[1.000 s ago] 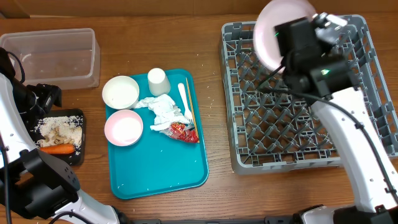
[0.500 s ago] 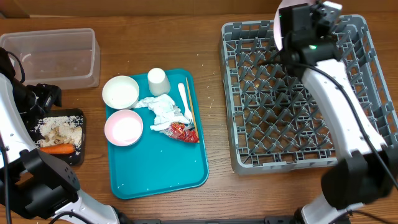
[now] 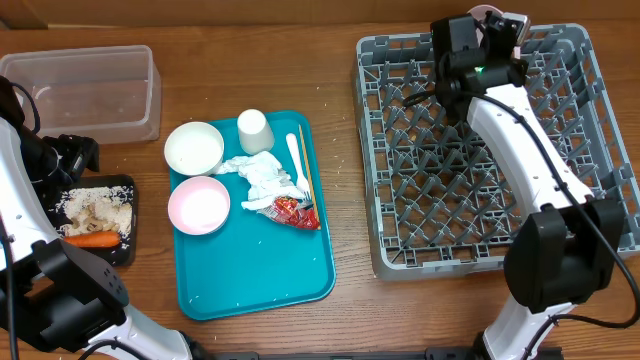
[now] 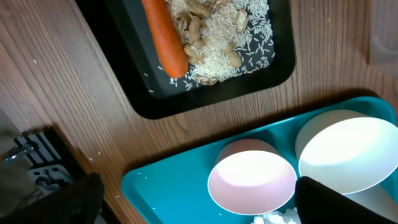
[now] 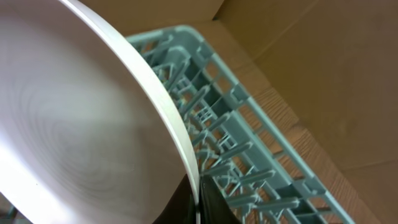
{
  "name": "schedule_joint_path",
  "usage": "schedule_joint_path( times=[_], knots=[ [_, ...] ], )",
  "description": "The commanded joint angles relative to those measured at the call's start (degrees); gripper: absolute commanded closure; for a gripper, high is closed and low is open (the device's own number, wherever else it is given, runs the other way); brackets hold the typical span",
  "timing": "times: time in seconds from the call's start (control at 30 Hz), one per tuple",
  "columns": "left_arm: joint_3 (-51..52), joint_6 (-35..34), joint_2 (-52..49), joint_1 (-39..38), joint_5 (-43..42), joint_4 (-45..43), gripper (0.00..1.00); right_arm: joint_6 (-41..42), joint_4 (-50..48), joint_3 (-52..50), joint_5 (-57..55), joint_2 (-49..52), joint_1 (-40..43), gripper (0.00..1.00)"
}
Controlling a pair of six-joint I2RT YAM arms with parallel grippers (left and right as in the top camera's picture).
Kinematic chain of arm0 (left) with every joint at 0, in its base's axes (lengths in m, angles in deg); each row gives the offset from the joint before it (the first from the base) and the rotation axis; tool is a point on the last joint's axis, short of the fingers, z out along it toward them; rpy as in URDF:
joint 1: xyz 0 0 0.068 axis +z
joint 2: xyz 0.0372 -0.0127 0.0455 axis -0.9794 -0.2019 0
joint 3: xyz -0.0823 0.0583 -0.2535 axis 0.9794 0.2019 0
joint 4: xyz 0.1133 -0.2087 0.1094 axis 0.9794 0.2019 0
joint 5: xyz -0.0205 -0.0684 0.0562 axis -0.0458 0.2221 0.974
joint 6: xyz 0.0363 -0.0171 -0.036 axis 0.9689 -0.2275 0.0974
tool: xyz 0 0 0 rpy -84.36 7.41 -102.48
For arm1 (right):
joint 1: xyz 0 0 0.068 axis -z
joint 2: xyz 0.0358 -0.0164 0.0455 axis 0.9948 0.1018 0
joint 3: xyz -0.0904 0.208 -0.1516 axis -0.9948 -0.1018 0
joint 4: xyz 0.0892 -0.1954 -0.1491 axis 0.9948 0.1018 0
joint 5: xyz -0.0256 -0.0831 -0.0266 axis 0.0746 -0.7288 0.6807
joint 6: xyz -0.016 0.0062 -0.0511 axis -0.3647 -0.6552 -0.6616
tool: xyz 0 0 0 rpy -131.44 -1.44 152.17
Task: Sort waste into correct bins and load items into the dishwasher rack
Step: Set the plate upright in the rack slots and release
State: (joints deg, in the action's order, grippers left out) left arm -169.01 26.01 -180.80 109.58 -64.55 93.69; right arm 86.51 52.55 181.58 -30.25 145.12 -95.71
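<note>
Plate [image 5: 74, 124]: pale pink, smooth, round, held on edge at the far rim of the rack [image 3: 366, 150]. Right hand [image 5: 198, 210] is clamped tight on its thin rim. Can't tell whether the plate touches the pegs.

Rack is grey moulded plastic, square, with an open grid floor and rows of upright pegs. It sits on the right of the wood-grain table [image 3: 340, 80].

Left hand [image 4: 199, 186] is spread fully wide with nothing in it, over the left side of the table near the black tray [image 4: 186, 102].

Black tray is shallow and glossy with rounded corners. Inside:
- carrot [image 4: 165, 37], smooth, orange and tapered, touching the scraps
- food scraps [image 4: 217, 31], beige shell-like bits mixed with loose rice grains

Clear tub [image 3: 80, 55] is a rectangle of see-through plastic at the far left, apart from the black tray.

Teal tray [image 3: 255, 280] is flat plastic with a rim and sits mid-table. On it:
- white bowl [image 4: 348, 155] and pink bowl [image 4: 252, 183], both round and smooth, just beside each other at the left
- cup [image 3: 255, 130], small and white, at the far edge
- tissue [image 3: 262, 175], crumpled and white, in the middle
- wrapper [image 3: 295, 213], red and crinkled, touching the tissue
- fork [image 3: 296, 160] of white plastic and a thin wooden chopstick [image 3: 307, 180], side by side along the right edge
</note>
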Motion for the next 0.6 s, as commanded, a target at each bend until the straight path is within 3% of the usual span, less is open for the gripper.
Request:
schedule_joint_path(
  times=[0.0, 0.1, 0.17, 0.2, 0.23, 0.27, 0.47, 0.57],
  knots=[
    [0.2, 0.1, 1.3, -0.1, 0.5, 0.0, 0.0, 0.0, 0.8, 1.2, 4.6, 0.6, 0.3, 0.96],
    [0.2, 0.1, 1.3, -0.1, 0.6, 0.0, 0.0, 0.0, 1.7, 1.2, 5.0, 0.6, 0.2, 0.94],
    [0.2, 0.1, 1.3, -0.1, 0.6, 0.0, 0.0, 0.0, 2.6, 1.2, 5.0, 0.6, 0.0, 0.85],
    [0.2, 0.1, 1.3, -0.1, 0.5, 0.0, 0.0, 0.1, 3.1, 1.2, 5.0, 0.6, -0.2, 0.61],
    [0.2, 0.1, 1.3, -0.1, 0.5, 0.0, 0.0, 0.1, 3.7, 1.3, 5.0, 0.5, -0.5, 0.17],
    [0.2, 0.1, 1.3, -0.1, 0.6, 0.0, 0.0, 0.1, 4.5, 1.4, 5.0, 0.4, -0.9, 0.0],
    [0.2, 0.1, 1.3, -0.1, 0.5, 0.0, 0.0, 0.1, 8.0, 2.1, 11.0, -3.0, -4.8, 0.0],
    [0.2, 0.1, 1.3, -0.1, 0.6, 0.0, 0.0, 0.1, 11.0, 4.7, 21.2, -5.9, -7.0, 0.0]
  ],
)
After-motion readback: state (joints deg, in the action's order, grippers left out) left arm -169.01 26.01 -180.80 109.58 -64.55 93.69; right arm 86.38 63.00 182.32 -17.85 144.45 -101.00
